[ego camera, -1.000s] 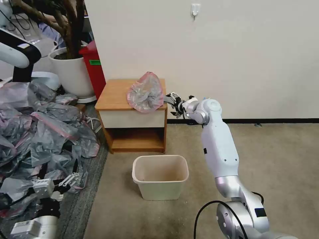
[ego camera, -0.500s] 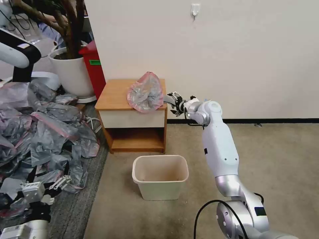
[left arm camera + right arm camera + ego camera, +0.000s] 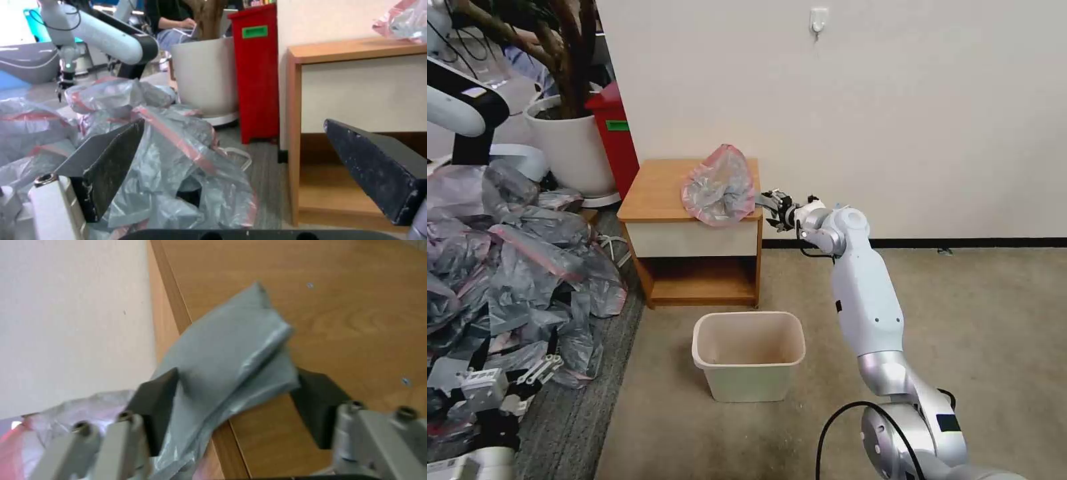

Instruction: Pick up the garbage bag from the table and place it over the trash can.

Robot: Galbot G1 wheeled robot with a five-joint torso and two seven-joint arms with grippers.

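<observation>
Right gripper (image 3: 768,202): at the right edge of the nightstand (image 3: 657,190), level with its top. In the right wrist view the fingers (image 3: 153,400) stand apart on either side of a grey fold of the garbage bag (image 3: 231,356), with the plastic lying between them; jaws spread, not closed on it, and whether the pads touch the plastic cannot be told.

Garbage bag (image 3: 718,187): sits on the nightstand top at its front right corner, crumpled into an upright mound, translucent grey with pink at the rim. Its lower part overhangs the front edge above the white drawer front (image 3: 694,239).

Trash can (image 3: 749,355): cream, upright on the carpet in front of the nightstand, well apart from the bag.

Left gripper (image 3: 537,370): low at the robot's left, over the heap of grey-pink bags (image 3: 514,267) on the floor. Left wrist view shows its fingers (image 3: 111,166) spread wide with nothing between them.

Background: red bin (image 3: 617,137) and white plant pot (image 3: 570,150) stand beyond the nightstand's left side.
</observation>
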